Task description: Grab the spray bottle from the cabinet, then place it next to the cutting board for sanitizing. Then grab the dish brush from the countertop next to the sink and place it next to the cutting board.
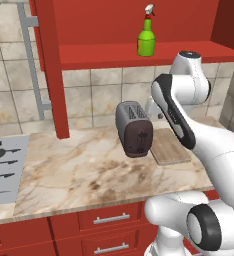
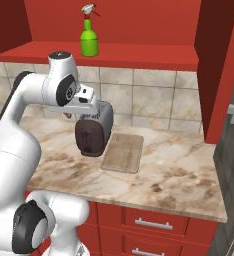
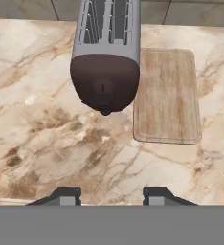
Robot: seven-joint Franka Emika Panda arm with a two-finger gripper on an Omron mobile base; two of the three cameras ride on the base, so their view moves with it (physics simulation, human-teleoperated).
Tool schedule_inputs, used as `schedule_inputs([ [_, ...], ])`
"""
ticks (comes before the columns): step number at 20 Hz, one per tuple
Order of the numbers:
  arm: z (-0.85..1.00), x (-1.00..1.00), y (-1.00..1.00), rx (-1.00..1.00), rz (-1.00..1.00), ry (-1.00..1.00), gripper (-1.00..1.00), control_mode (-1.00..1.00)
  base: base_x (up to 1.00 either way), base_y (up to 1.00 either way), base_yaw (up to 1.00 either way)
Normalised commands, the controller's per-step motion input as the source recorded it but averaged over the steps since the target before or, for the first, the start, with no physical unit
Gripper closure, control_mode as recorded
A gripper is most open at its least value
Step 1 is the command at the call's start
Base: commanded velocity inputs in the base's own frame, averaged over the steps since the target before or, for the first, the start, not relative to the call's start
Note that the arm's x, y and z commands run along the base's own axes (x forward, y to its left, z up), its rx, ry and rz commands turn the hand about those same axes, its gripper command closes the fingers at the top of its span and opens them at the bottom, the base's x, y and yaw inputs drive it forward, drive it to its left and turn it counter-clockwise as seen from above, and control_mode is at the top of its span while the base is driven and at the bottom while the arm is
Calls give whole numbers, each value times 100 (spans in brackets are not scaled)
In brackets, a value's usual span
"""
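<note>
- Spray bottle [image 1: 146, 43] stands upright on the red cabinet [image 1: 139, 52] shelf, above the toaster [image 1: 134, 129]; likely light, rigid, slick plastic; best gripped around the green body, below the neck.
- Gripper [image 3: 111, 196] looks down at the countertop [image 3: 47, 143]; fingers apart, holding nothing.
- Cutting board [image 3: 167, 95] lies just beside the toaster.

Looking down on the countertop [image 3: 47, 143], beige stone with brown marbling; grey tiled wall at the top edge; a toaster [image 3: 106, 57] with grey slotted body and dark brown end cap stands upper centre, two slots visible on top; the cutting board [image 3: 167, 95] lies flat just beside it, on its right in this view, light wood, long edge parallel to the toaster; gripper [image 3: 111, 195] at bottom, finger tips [image 3: 68, 195] parted, nothing between them, bare counter below.
</note>
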Motion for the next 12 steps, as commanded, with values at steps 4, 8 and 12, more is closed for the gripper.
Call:
schedule_inputs([
  [4, 0, -66, 0, -1, -1, -13, -100, -100, 0, 0, 0],
  [8, 31, -88, 0, -4, -3, -44, -100, -100, 0, 0, 0],
  [12, 70, -86, 0, 0, -1, -77, -100, -100, 0, 0, 0],
])
